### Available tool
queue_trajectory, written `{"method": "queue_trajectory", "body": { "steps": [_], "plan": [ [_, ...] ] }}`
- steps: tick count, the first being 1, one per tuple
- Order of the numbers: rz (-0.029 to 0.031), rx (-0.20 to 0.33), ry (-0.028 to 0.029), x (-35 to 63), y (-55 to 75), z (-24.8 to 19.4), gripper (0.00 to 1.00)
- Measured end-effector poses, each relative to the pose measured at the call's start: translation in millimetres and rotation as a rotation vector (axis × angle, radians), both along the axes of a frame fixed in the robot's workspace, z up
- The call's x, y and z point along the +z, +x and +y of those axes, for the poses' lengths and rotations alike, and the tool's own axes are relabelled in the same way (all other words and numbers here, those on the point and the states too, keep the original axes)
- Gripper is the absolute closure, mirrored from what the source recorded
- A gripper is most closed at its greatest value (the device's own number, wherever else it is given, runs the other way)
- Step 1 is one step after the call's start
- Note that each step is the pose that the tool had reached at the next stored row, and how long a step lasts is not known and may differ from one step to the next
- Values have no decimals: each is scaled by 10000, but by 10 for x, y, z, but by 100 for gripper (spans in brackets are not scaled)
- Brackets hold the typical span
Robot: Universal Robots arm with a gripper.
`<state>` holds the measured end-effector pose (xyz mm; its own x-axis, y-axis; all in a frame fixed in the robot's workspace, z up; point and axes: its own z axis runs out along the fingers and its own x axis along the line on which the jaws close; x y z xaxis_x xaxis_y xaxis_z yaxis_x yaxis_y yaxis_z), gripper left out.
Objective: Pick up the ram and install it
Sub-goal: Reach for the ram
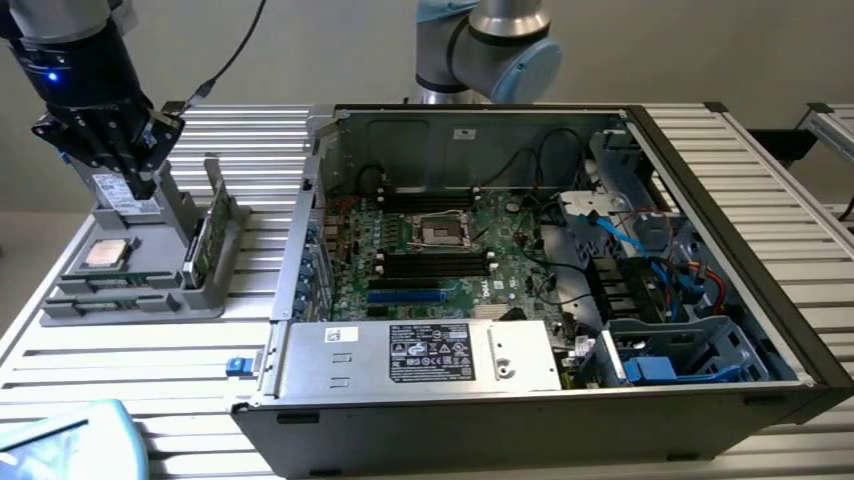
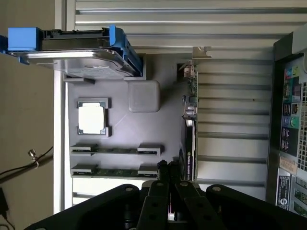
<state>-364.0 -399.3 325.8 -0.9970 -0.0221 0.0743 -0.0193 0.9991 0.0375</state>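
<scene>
We see the tool (image 1: 131, 168) hanging above the far end of a grey tray (image 1: 134, 315), at the exterior view's left, well apart from the open computer case (image 1: 747, 230). Both the tray and the case stand on a ribbed metal surface (image 1: 254, 120). In the wrist view the two black fingers (image 2: 162, 168) of the tool are pressed together, and we see nothing pinched between them.

The ram (image 2: 115, 171) is not lifted. It stands on its long edge in a narrow slot of the tray, and in the wrist view one end of it appears just beside the fingertips, although the tool is higher than it. A second stick (image 2: 115, 150) of the same kind sits in the parallel slot just beside it.

Between these slots and the far end of the tray lies a square silver processor chip (image 1: 107, 253). At the far end a silver drive (image 2: 81, 52) stands in a blue frame. A green card (image 1: 210, 225) stands upright along the side of the tray that faces the case.

Inside the case the motherboard (image 1: 441, 240) lies flat, with black memory slots (image 1: 430, 262) near its middle; we cannot tell what is in them
</scene>
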Motion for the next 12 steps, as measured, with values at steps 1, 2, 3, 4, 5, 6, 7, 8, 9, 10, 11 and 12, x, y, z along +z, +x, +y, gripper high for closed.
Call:
{"method": "queue_trajectory", "body": {
  "steps": [1,2,3,4,5,6,7,8,9,10,11,12],
  "plan": [
    [1,12,-1,-14,-34,0,90],
    [0,26,0,-27,-65,0,90],
    [1,42,-1,-39,-92,0,90],
    [0,61,0,-52,-116,-1,90],
    [1,79,-1,-60,-135,-2,90],
    [1,102,0,-66,-148,-4,90],
    [4,132,-1,-68,-154,-8,90],
    [6,162,-2,-70,-160,-12,90],
    [9,192,-3,-71,-165,-16,90],
    [10,220,-5,-72,-171,-20,90],
    [11,244,-6,-73,-178,-24,90],
    [12,266,-7,-74,-185,-30,90]
  ]
}}
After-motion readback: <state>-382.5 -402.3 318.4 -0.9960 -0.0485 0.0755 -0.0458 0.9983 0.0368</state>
